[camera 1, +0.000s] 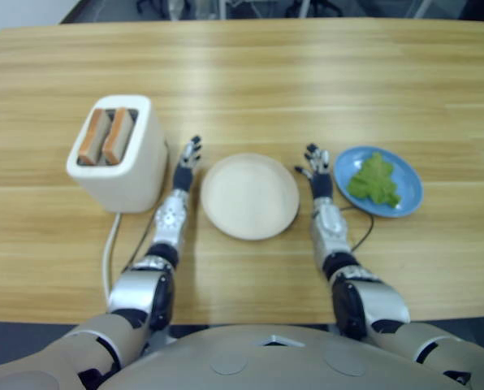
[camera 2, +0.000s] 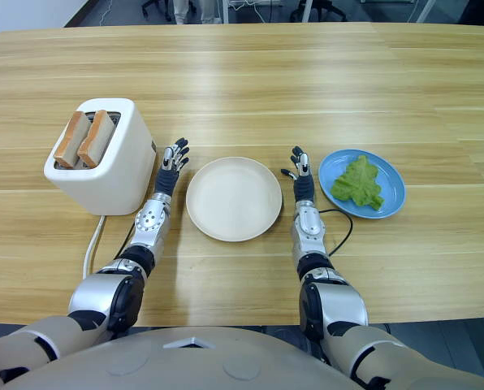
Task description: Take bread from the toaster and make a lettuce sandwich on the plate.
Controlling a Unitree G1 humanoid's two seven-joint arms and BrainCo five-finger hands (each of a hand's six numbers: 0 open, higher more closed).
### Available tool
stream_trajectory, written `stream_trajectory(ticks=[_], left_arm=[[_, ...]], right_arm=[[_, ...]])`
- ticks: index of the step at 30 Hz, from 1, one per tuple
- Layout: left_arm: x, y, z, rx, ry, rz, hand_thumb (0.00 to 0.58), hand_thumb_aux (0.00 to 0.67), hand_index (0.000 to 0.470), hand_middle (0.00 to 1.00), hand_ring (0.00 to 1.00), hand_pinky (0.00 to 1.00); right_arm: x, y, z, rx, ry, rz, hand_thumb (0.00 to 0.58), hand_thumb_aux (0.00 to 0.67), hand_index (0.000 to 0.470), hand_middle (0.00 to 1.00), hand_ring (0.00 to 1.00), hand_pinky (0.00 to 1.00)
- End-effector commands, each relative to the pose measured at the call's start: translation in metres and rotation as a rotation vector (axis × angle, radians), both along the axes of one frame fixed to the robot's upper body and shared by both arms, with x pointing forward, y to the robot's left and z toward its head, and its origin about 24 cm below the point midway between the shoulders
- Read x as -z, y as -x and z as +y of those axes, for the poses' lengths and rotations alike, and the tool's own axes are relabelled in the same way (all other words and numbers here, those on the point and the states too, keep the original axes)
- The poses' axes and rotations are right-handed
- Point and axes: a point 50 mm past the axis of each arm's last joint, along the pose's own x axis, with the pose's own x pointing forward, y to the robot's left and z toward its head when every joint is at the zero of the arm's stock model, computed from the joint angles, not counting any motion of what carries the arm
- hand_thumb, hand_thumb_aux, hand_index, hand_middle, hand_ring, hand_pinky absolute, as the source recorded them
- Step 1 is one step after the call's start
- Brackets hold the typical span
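A white toaster (camera 1: 120,154) stands on the table at the left with two slices of bread (camera 1: 106,136) upright in its slots. An empty cream plate (camera 1: 250,196) lies in the middle. To its right a blue plate (camera 1: 404,175) carries a green lettuce leaf (camera 1: 374,179). My left hand (camera 1: 187,162) hovers above the table between the toaster and the cream plate, open. My right hand (camera 1: 315,168) hovers between the cream plate and the blue plate, open as well. Neither hand touches anything.
The toaster's white cord (camera 1: 109,252) runs down toward the table's front edge beside my left arm. A thin dark cable (camera 1: 364,236) loops on the table near my right forearm. Bare wooden table (camera 1: 291,81) stretches beyond the plates.
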Motion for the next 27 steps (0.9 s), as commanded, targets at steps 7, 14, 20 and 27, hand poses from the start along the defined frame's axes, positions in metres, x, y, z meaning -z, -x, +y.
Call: stream_trajectory(ticks=[7, 14, 20, 27], left_arm=[[0.004, 0.004, 0.0, 0.012, -0.003, 0.016, 0.0, 0.0, 0.0, 0.0, 0.0, 0.0], [-0.071, 0.012, -0.014, 0.139, 0.094, -0.374, 0.0, 0.0, 0.0, 0.0, 0.0, 0.0], [-0.191, 0.057, 0.002, 0.277, 0.195, -0.663, 0.0, 0.0, 0.0, 0.0, 0.0, 0.0], [-0.279, 0.096, 0.08, 0.07, -0.146, -0.806, 0.0, 0.0, 0.0, 0.0, 0.0, 0.0]], right_arm=[[0.013, 0.008, -0.001, 0.0, 0.001, 0.068, 0.0, 0.0, 0.0, 0.0, 0.0, 0.0], [0.014, 0.009, -0.001, -0.002, 0.003, 0.07, 0.0, 0.0, 0.0, 0.0, 0.0, 0.0], [0.016, 0.012, -0.001, 0.009, -0.001, 0.075, 0.0, 0.0, 0.0, 0.0, 0.0, 0.0], [0.017, 0.012, 0.003, -0.006, 0.004, 0.081, 0.0, 0.0, 0.0, 0.0, 0.0, 0.0]])
